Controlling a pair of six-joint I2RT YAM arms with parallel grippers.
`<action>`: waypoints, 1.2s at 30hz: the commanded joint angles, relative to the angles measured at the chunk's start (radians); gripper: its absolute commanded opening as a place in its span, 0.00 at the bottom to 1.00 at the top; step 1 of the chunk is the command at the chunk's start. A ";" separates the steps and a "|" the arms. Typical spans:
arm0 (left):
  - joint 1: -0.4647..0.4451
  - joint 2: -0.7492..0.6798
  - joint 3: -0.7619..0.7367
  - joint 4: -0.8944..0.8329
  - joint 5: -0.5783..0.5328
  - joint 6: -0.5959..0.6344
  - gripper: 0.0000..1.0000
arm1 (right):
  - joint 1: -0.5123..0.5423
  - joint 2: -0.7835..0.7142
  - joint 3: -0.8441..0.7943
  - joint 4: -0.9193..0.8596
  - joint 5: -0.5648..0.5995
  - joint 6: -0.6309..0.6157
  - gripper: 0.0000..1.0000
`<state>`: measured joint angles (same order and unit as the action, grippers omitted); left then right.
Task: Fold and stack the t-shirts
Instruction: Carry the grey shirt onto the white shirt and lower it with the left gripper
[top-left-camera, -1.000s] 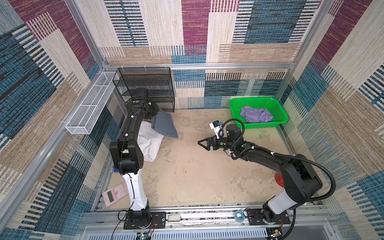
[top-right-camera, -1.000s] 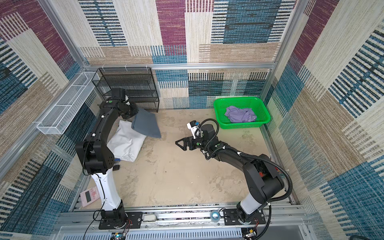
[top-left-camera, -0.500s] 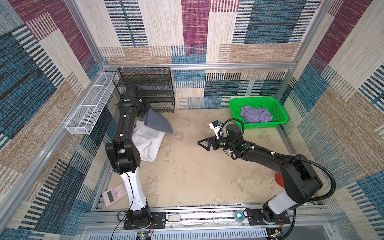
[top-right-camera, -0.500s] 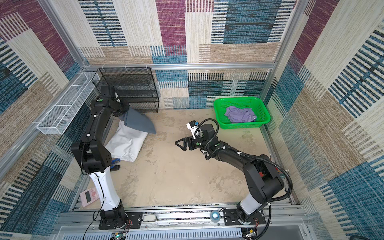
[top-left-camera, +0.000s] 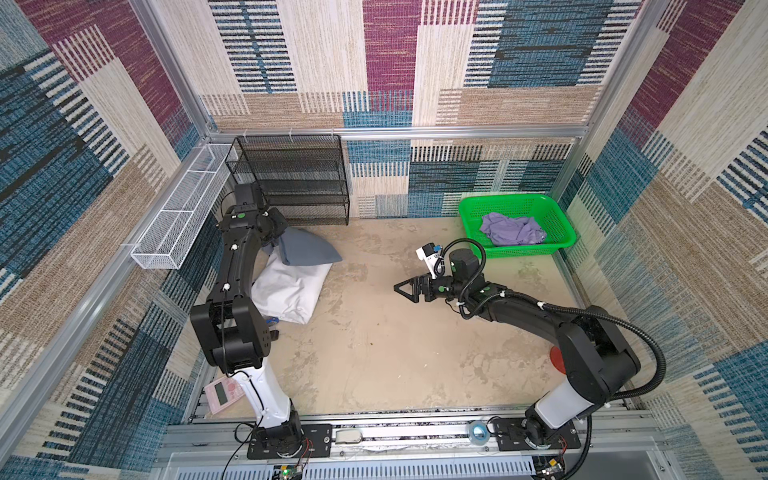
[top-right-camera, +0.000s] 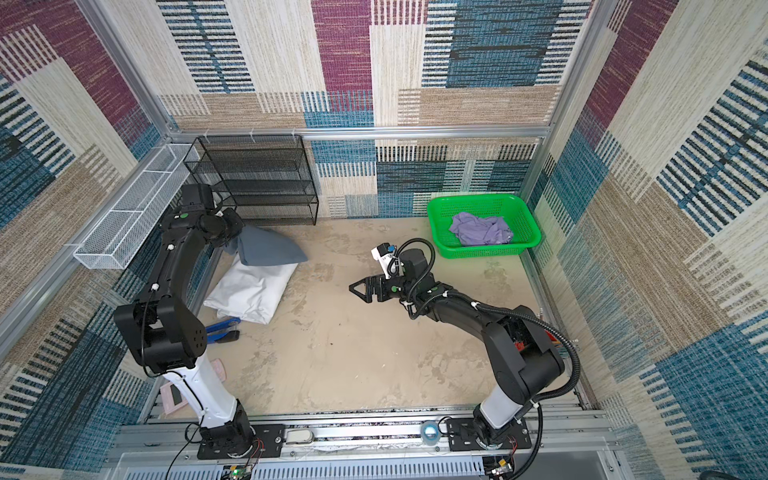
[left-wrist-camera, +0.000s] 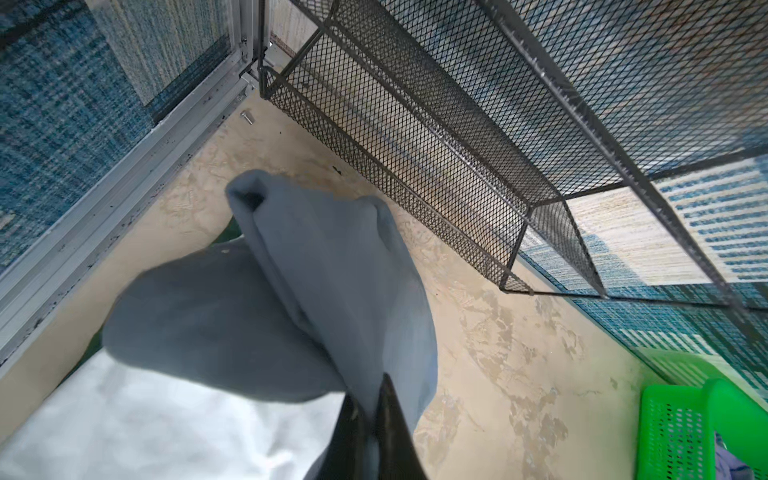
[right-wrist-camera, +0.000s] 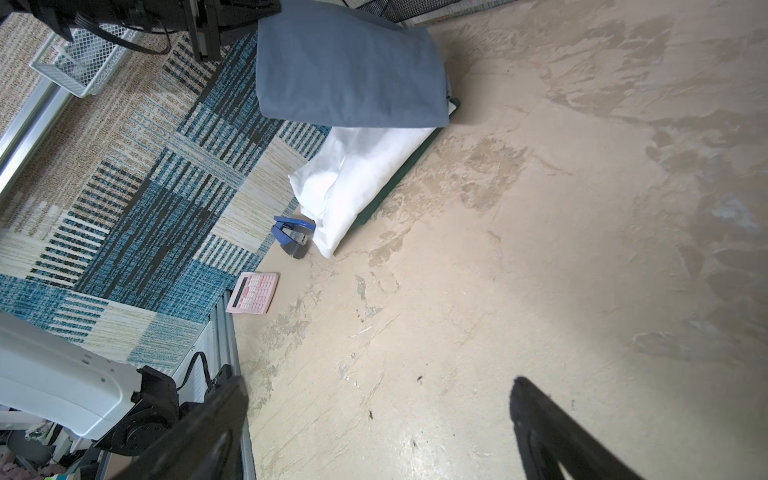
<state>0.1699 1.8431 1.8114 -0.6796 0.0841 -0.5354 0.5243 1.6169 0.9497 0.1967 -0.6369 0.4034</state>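
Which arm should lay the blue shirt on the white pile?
Left. The left gripper holds the blue shirt just over the white pile; the right gripper is open, empty and farther off.

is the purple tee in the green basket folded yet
Not folded: the purple tee lies bunched in a wrinkled heap inside the green basket.

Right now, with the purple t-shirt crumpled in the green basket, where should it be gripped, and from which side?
Probably a raised fold atop the purple t-shirt, from straight above: it lies bunched, and walls of the green basket block sideways approaches.
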 joint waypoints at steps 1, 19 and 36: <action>0.013 -0.061 -0.068 0.084 -0.001 -0.004 0.00 | 0.003 0.005 0.007 0.030 -0.020 0.007 0.99; 0.055 -0.382 -0.586 0.132 -0.021 -0.002 0.00 | 0.029 0.024 -0.007 0.061 -0.043 0.018 0.99; 0.059 -0.548 -0.906 0.209 -0.101 -0.103 0.07 | 0.033 0.109 0.033 0.091 -0.083 0.032 0.99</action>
<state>0.2268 1.2930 0.9104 -0.4942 0.0059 -0.6250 0.5568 1.7180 0.9714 0.2466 -0.6994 0.4217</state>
